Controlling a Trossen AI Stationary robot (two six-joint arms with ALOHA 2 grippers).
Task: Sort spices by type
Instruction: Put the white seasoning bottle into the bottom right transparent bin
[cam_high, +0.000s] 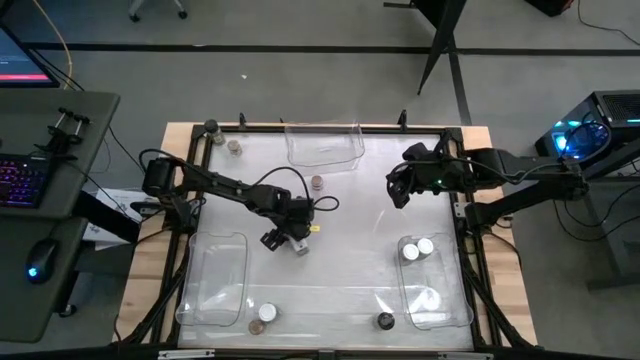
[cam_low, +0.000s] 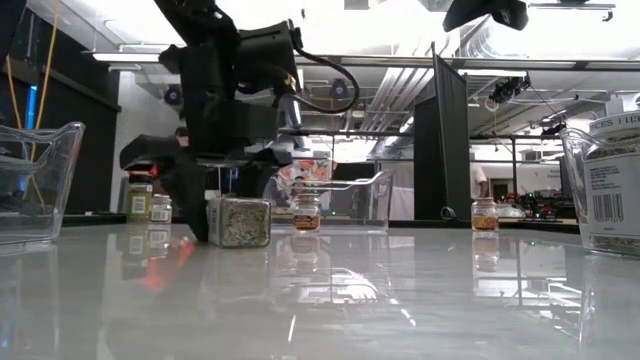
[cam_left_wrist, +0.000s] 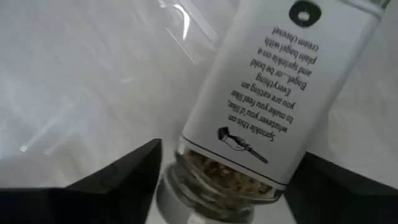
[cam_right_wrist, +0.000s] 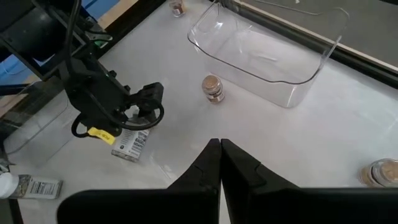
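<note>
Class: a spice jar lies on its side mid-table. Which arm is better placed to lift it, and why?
Left. The left gripper is down at the lying jar, its fingers either side in the left wrist view. The right gripper hangs shut, away from that jar.

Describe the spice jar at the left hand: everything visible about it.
The spice jar is clear glass with a white printed label and holds pale, flaky seasoning. It lies on its side on the glossy white table, near the middle. The left hand has a dark finger on either side of it; whether they press the glass is unclear. Its lid is partly in view.
</note>
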